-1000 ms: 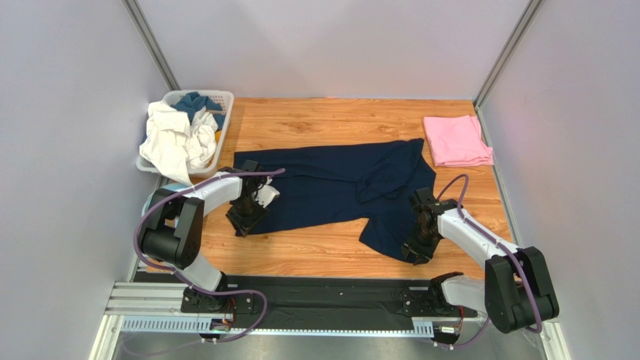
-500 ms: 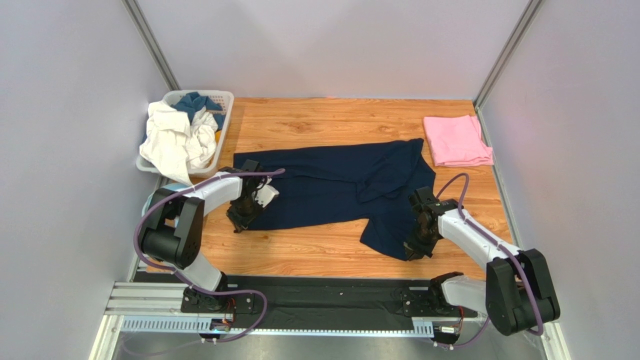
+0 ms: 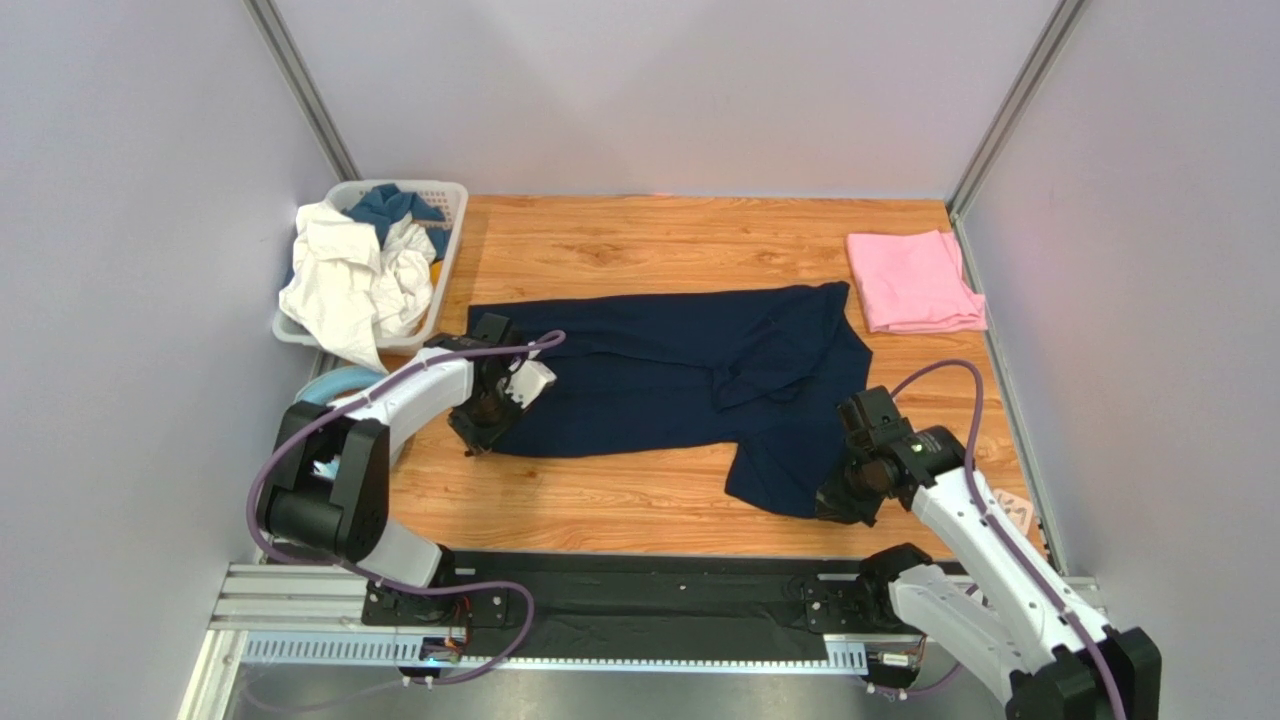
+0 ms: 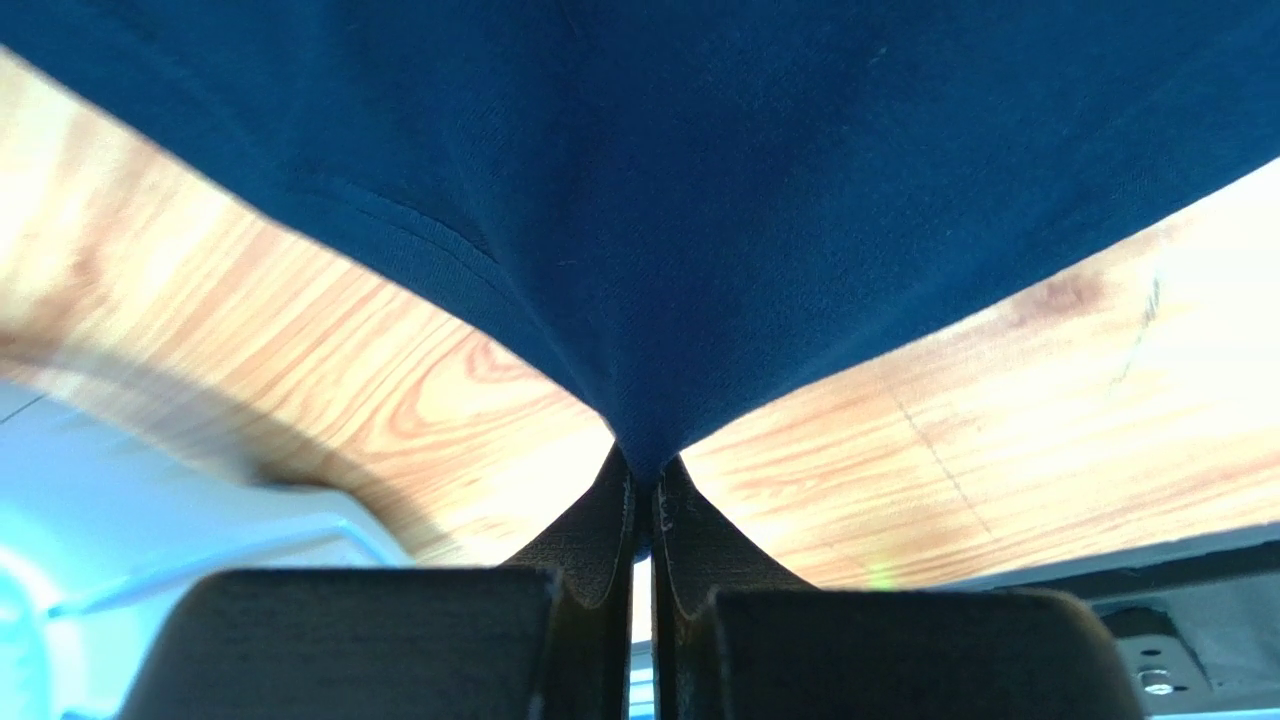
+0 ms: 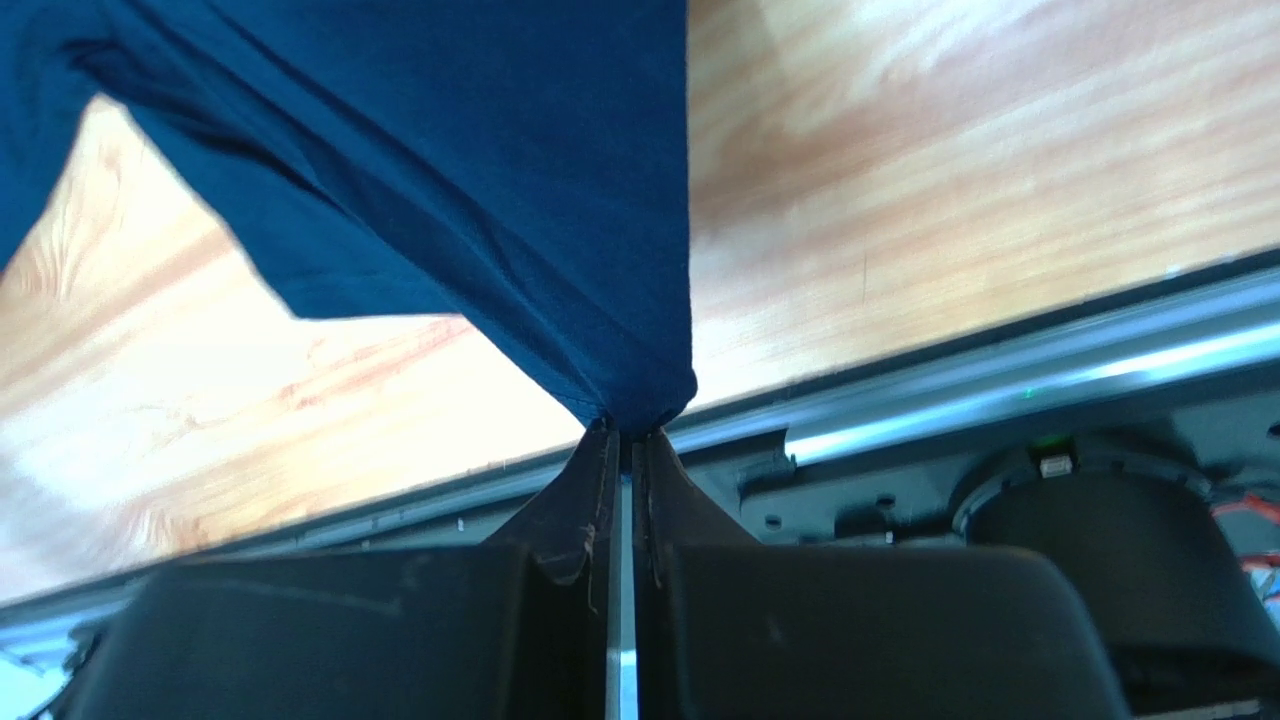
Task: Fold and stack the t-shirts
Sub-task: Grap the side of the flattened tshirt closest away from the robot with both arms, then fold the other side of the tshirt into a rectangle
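Folding of navy t-shirt [image 3: 676, 375] judged in hand. Lay spread across table [image 3: 631, 495], pink t-shirt [image 3: 912, 281] folded at far right. Pinched at near-left corner by closed left gripper [image 3: 478, 435], at near-right corner by closed right gripper [image 3: 839, 503]. Called next for raising both corners together, evenly.
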### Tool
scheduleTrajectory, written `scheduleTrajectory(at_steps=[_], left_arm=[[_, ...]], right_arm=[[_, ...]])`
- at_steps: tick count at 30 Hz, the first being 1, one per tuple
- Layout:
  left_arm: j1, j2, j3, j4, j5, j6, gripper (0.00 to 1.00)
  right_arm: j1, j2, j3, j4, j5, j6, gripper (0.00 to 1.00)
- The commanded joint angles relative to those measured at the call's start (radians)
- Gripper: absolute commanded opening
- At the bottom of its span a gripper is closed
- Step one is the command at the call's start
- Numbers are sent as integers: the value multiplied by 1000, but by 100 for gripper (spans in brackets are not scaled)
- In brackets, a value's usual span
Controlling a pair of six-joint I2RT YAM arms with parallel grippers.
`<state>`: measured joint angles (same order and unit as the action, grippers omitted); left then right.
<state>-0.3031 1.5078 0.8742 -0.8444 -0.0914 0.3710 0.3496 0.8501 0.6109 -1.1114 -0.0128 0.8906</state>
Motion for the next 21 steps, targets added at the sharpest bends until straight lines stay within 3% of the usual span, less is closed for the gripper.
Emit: scheduleTrajectory(at_steps=[1,13,21], left_arm=[[2,-79,-7,-30,-13,57,0],[13,-169,-23,-81,-42,92,0],[50,-140,48,-82,-60,129,0]], right_arm=[[46,-65,26,-123,-33,71,0],[85,-128,104,-234,-7,99,0],[86,-71,297,-260,77,79,0]])
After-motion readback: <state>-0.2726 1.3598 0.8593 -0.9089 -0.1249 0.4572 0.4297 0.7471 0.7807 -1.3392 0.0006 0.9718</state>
